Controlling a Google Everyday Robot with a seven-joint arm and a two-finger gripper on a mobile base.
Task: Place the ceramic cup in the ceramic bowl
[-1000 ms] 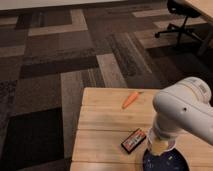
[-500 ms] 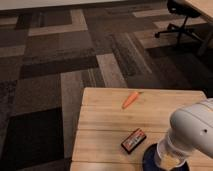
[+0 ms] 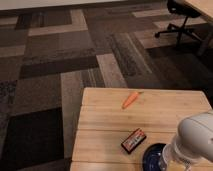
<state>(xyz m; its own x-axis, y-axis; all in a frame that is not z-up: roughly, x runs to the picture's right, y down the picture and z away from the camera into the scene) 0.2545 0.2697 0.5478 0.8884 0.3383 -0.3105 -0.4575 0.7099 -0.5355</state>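
The dark navy ceramic bowl (image 3: 151,156) sits at the near edge of the wooden table (image 3: 105,125), its right part covered by my arm. My white arm (image 3: 196,138) fills the bottom right corner. My gripper (image 3: 169,161) hangs at the arm's lower end over the bowl's right side, at the bottom edge of the camera view. The ceramic cup does not show as a separate thing. It is hidden by the arm or lost in the pale shape at the gripper.
An orange carrot (image 3: 130,100) lies at the table's far middle. A black-and-red packet (image 3: 133,140) lies just left of the bowl. Patterned carpet surrounds the table. An office chair (image 3: 178,20) stands at the far right.
My arm has moved right and down toward the bottom right corner, uncovering more of the bowl's left side. The carrot and packet have not moved.
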